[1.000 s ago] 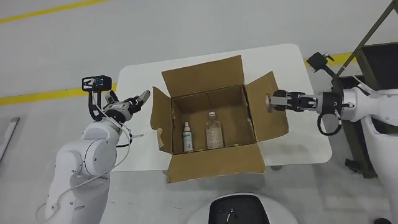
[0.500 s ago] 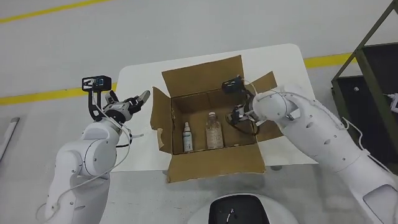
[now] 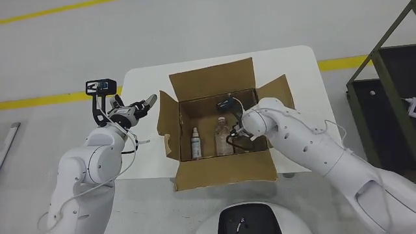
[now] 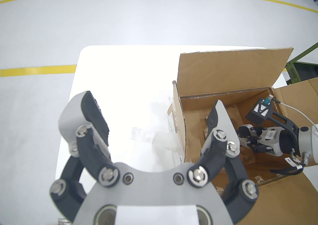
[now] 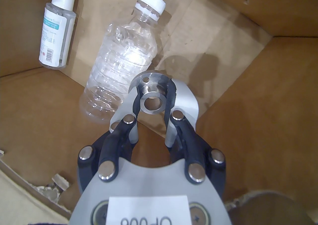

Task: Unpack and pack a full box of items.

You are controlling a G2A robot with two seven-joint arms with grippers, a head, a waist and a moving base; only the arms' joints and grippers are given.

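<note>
The right gripper [image 5: 152, 100], clamped on a metal ring [image 5: 148, 81], hangs low inside the box [image 3: 211, 78] just beside the bottle [image 5: 121, 62] and should lower onto bare floor, clear of the bottle, before releasing; the left gripper [image 4: 154, 107] stands spread open beside the box

White table, one open box

A white, round-cornered table [image 3: 292, 62] stood on the grey floor [image 3: 65, 39]. An open cardboard box [image 3: 211, 78] sat directly on its middle, with all four flaps spread outward.

My black-silver right gripper [image 5: 154, 88] bore a silver round steel ring [image 5: 149, 79], brown cardboard box [image 3: 214, 81] was plain, clear ribbed plastic bottle [image 5: 124, 57] was white-capped, clear spray bottle [image 5: 56, 35] wore a teal-white label.
</note>
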